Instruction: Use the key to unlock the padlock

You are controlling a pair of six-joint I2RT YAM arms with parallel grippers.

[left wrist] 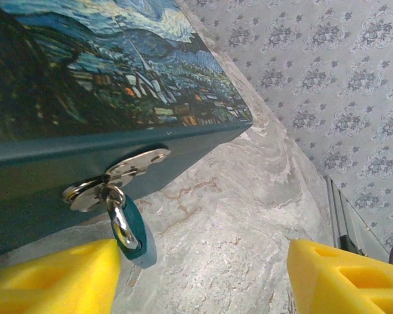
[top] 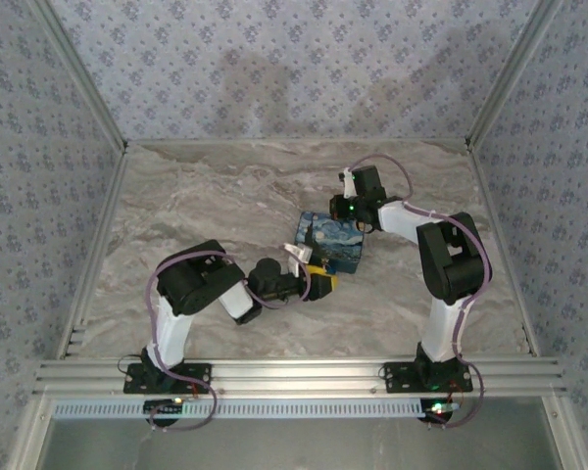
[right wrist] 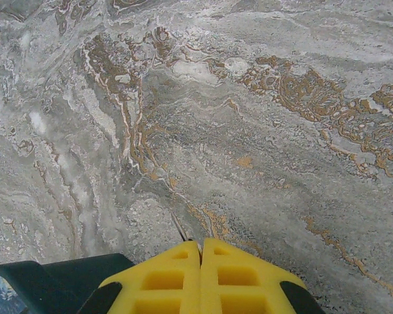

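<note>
Beneath box [left wrist: 85,78] hasp [left wrist: 121,171], blue padlock [left wrist: 143,239] hanging, left jaws apart

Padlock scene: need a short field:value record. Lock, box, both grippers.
padlock: dark blue, hanging by its shackle from the metal hasp on the box's side
box: starry-night print, on the marble table
left gripper: open, yellow fingers wide apart below the hasp; padlock beside one finger, not gripped
right gripper: shut, over the table beside a box corner
key: not identifiable; a thin sliver pokes out at the right fingertips, cannot tell what it is
</note>
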